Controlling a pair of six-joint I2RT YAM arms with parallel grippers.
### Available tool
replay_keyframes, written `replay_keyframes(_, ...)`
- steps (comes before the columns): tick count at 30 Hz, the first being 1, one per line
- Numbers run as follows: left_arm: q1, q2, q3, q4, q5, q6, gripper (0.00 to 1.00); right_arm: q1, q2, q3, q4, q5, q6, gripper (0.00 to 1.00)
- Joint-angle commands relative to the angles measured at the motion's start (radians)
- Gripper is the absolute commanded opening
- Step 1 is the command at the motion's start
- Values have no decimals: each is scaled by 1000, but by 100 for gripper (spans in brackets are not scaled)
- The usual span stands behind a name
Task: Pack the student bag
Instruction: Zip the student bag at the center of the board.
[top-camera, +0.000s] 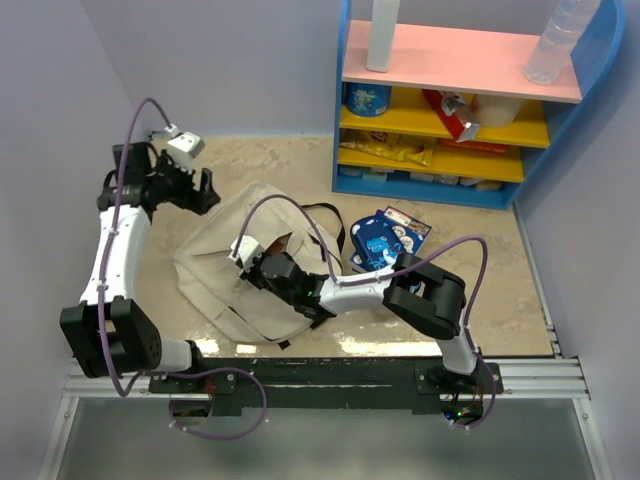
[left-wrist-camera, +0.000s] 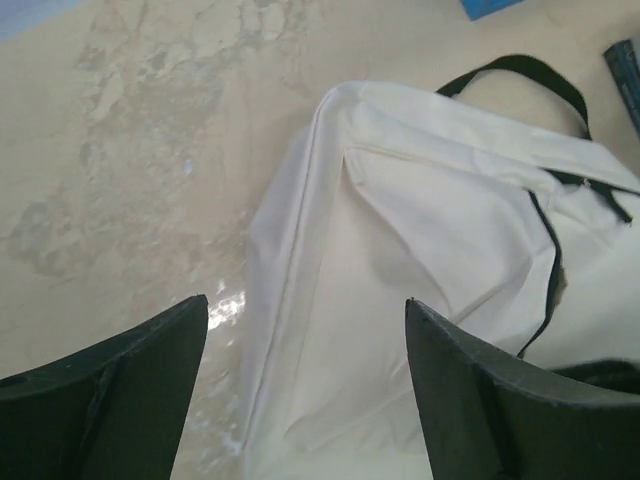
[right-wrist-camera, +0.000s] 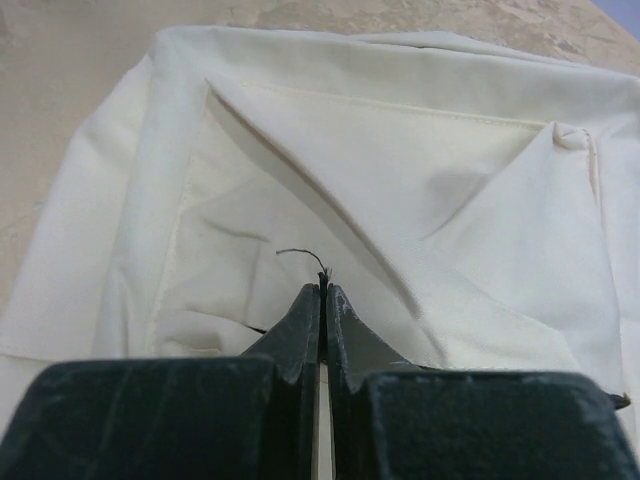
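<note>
Cream canvas bag (top-camera: 215, 255) lies flat on the beige marbled counter (top-camera: 480, 290), left of centre and toward the near edge. Its black strap (left-wrist-camera: 520, 68) loops out on the far side. A dark zipper line runs down one panel.

Left gripper (left-wrist-camera: 305, 303): jaws wide open, holding nothing. It hangs above the bag's far-left corner, toward the counter's left edge, with bare counter and the bag's edge both under it.

Right gripper (right-wrist-camera: 323, 290): fingers pressed together, tips raised above the bag's top panel near its middle. A thin dark thread sticks out at the tips. Cannot tell whether any cloth is pinched.

Blue printed packs (top-camera: 385, 240) lie just beside the bag's right side. A blue shelf unit (top-camera: 345, 120) stands at the far right corner.
</note>
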Motion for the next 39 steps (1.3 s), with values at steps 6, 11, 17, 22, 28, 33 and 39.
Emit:
replay_keyframes(6,64,-101,-131,-422,301,532,69,-141,-37,164,-148,-119,305,0)
replay_keyframes(11,65,-84,-214,-472,330,650,64,-164,-20,234,-199,-162,346,0)
replay_keyframes(17,61,-111,-298,-432,376,708,74,-179,-3,287,-210,-201,406,0)
replay_keyframes(22,61,-177,-394,-199,421,641,79,-181,-5,293,-208,-237,444,0)
replay_keyframes(28,42,-222,-499,27,461,586,87,-181,-8,291,-205,-259,464,0)
replay_keyframes(33,38,-167,-527,91,462,589,87,-179,-13,293,-199,-283,489,0)
replay_keyframes(39,33,-93,-530,95,436,624,68,-179,-16,293,-197,-316,500,0)
